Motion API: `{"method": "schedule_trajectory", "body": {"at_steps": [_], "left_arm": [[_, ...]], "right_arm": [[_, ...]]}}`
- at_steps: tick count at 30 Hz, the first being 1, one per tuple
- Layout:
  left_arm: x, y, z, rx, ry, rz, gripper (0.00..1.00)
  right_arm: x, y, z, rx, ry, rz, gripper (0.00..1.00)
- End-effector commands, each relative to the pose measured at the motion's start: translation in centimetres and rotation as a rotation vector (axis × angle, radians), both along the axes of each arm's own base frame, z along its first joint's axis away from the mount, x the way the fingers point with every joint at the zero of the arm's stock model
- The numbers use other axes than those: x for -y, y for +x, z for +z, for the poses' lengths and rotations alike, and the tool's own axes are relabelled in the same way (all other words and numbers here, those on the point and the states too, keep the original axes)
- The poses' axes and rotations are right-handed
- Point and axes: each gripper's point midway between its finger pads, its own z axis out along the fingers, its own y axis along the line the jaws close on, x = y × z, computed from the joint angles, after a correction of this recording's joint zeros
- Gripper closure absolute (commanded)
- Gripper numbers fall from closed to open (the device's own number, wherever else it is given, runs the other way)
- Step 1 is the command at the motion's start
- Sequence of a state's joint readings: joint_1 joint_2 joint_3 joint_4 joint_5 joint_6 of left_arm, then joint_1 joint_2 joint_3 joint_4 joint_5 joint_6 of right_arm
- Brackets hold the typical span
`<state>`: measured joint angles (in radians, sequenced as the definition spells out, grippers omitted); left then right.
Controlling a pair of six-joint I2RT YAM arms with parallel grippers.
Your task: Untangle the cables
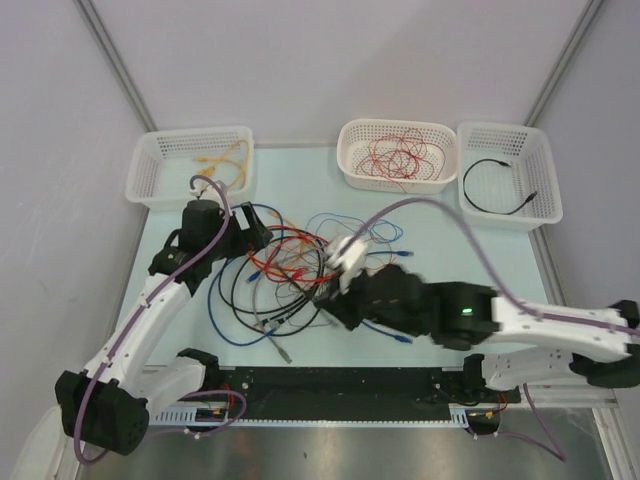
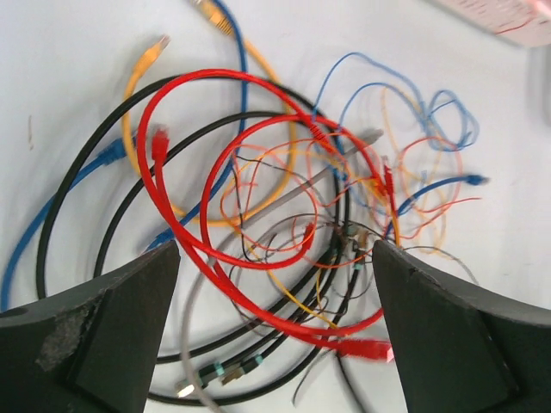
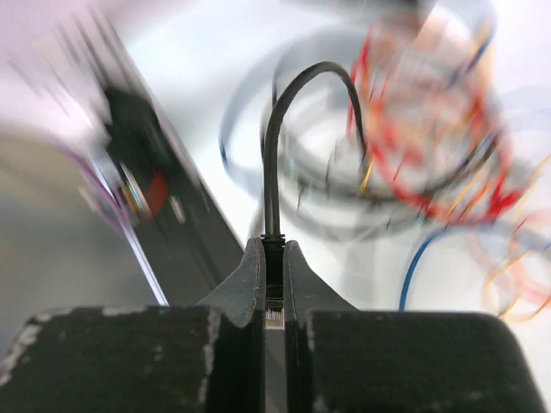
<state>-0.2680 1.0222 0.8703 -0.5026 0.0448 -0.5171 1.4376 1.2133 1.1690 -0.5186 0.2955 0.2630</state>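
Top view: the tangle of thin red, orange, blue and black plug-ended cables [image 1: 285, 270] sits centre-frame.

Left wrist: left gripper [image 2: 275, 254] is gaping and empty, right over the heap.

Right wrist: right gripper [image 3: 274, 267] is pinched on one thin black cable [image 3: 270, 146] at its plug. It runs straight away from the grip, then hooks right into the pile.

Guessing this is the pull-one-strand-out step. Next wants a slow, steady draw clear.

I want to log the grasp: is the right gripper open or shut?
Shut. The right gripper holds a black cable by its plug, fingers pressed against it.
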Motion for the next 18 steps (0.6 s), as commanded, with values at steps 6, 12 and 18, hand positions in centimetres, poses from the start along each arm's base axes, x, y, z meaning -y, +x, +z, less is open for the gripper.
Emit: {"method": "schedule_trajectory", "body": {"at_steps": [6, 12, 18], "left_arm": [[1.9, 0.2, 0.4, 0.051, -0.105, -0.055, 0.02], [2.4, 0.0, 0.4, 0.063, -0.132, -0.081, 0.02], [3.1, -0.2, 0.4, 0.067, -0.173, -0.104, 0.02]], "right_arm": [[8.8, 4.6, 16.3, 0.229, 0.371, -0.275, 1.00], [9.4, 6.5, 14.9, 0.251, 0.300, -0.374, 1.00], [11.2, 10.3, 14.5, 0.227, 0.305, -0.534, 1.00]]}}
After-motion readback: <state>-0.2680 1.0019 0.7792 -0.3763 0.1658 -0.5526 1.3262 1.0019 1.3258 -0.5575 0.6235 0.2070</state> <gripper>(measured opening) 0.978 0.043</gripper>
